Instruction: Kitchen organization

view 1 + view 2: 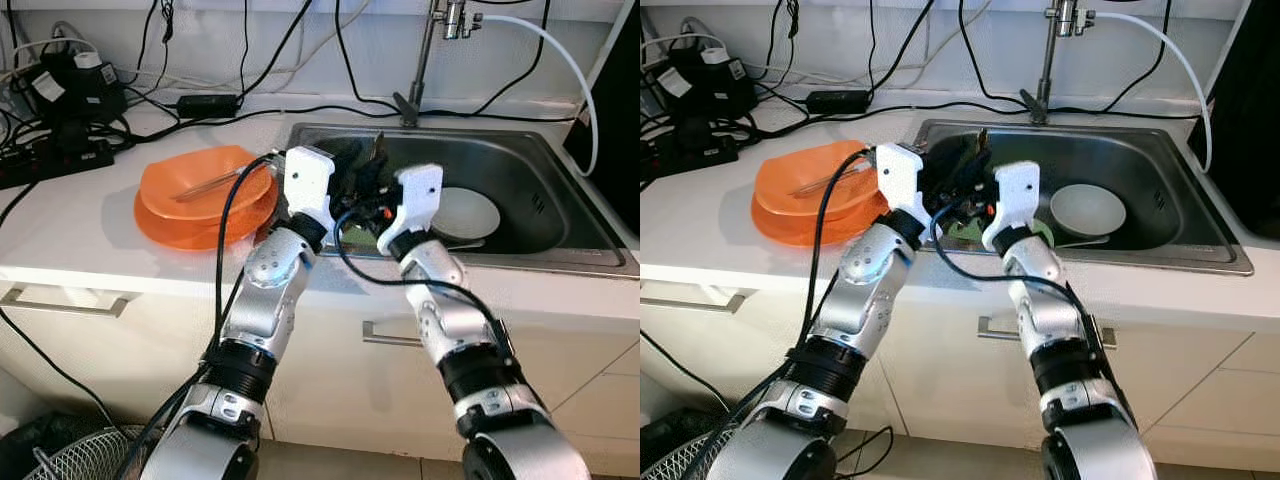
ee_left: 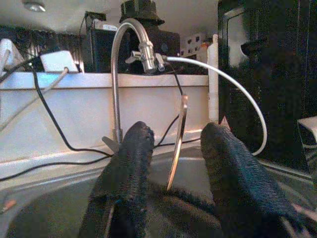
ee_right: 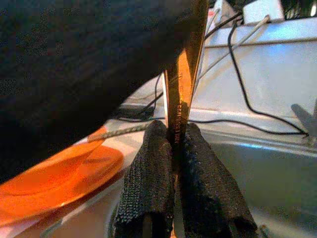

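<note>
A thin metal utensil [image 3: 185, 74] stands upright over the left end of the sink [image 1: 540, 170]. My right gripper [image 3: 173, 130] is shut on its handle. My left gripper [image 2: 177, 131] is open, with one finger on each side of the utensil's upper part [image 2: 177, 144] and not touching it. Both grippers meet above the sink's left rim, left gripper [image 1: 348, 168] and right gripper [image 1: 368, 205] close together. Stacked orange plates [image 1: 205, 200] lie on the counter to the left, with another metal utensil [image 1: 210, 182] resting on them.
A white bowl [image 1: 466, 212] sits in the sink basin beside something green [image 1: 965, 230]. The faucet [image 1: 425, 60] with a white hose rises behind the sink. Power strips and cables [image 1: 60, 110] crowd the counter's back left. A fan grille [image 1: 85, 455] stands on the floor.
</note>
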Available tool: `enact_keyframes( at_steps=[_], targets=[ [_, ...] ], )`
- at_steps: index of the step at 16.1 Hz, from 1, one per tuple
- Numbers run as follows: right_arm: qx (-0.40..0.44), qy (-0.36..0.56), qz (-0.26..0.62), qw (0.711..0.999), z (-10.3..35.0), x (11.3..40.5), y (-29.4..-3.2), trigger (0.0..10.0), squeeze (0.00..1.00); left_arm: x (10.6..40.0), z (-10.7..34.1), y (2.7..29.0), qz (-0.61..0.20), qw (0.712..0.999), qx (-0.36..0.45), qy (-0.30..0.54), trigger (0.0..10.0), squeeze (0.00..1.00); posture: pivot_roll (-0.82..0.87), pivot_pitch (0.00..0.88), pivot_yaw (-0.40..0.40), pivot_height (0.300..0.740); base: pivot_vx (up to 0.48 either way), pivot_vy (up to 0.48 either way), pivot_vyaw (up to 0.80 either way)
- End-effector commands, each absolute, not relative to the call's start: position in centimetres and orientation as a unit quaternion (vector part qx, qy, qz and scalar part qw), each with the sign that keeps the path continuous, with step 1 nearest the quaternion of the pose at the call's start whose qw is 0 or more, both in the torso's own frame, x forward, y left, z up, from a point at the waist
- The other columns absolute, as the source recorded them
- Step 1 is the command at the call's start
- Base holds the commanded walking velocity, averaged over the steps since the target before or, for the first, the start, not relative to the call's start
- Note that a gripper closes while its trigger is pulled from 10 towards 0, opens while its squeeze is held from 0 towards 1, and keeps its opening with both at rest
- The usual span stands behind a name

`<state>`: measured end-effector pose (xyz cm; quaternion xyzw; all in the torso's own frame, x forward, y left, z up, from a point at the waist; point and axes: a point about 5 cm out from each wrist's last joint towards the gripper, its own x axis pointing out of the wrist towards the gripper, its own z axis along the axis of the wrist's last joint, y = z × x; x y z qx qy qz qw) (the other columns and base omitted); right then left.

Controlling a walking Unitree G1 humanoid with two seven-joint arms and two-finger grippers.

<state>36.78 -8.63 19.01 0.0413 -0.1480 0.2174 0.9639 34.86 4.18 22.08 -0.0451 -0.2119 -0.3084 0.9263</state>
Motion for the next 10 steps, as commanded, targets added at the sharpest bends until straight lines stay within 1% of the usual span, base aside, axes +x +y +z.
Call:
enact_keyframes(
  at_steps=[1, 2, 7, 8, 9, 10],
  targets=[
    [0.04, -0.164, 0.205, 0.964, 19.9, 37.2, -9.1, 0.0, 0.0, 34.8, 21.8, 4.5, -0.302, 0.929, -0.041, -0.208, 10.0, 0.91, 0.07, 0.0, 0.006, 0.74, 0.0, 0.0, 0.0],
    [0.038, -0.164, 0.199, 0.965, 20.0, 37.4, -9.4, 0.0, 0.0, 34.7, 21.8, 4.7, -0.298, 0.93, -0.04, -0.21, 10.0, 0.0, 0.07, 0.0, 0.005, 0.74, 0.0, 0.0, 0.0],
    [0.016, -0.165, 0.155, 0.974, 21.1, 38.9, -11.4, 0.0, 0.0, 34.6, 22.0, 5.8, -0.278, 0.936, -0.04, -0.212, 10.0, 0.0, 0.08, 0.0, 0.0, 0.74, 0.0, 0.0, 0.0],
    [0.007, -0.161, 0.139, 0.977, 21.1, 39.1, -11.8, 8.6, 0.0, 34.5, 21.8, 6.0, -0.275, 0.938, -0.038, -0.209, 10.0, 0.0, 0.08, 0.0, 0.001, 0.74, 0.0, 0.0, 0.0],
    [0.007, -0.157, 0.121, 0.98, 21.1, 39.4, -12.4, 10.0, 0.0, 34.4, 21.6, 6.2, -0.273, 0.939, -0.038, -0.206, 10.0, 0.0, 0.08, 0.0, 0.001, 0.74, 0.0, 0.0, 0.0],
    [0.006, -0.154, 0.111, 0.982, 21.1, 39.6, -12.8, 10.0, 0.0, 34.2, 21.4, 6.4, -0.271, 0.94, -0.039, -0.203, 10.0, 0.0, 0.09, 0.0, 0.0, 0.74, 0.0, 0.0, 0.0]
  ],
)
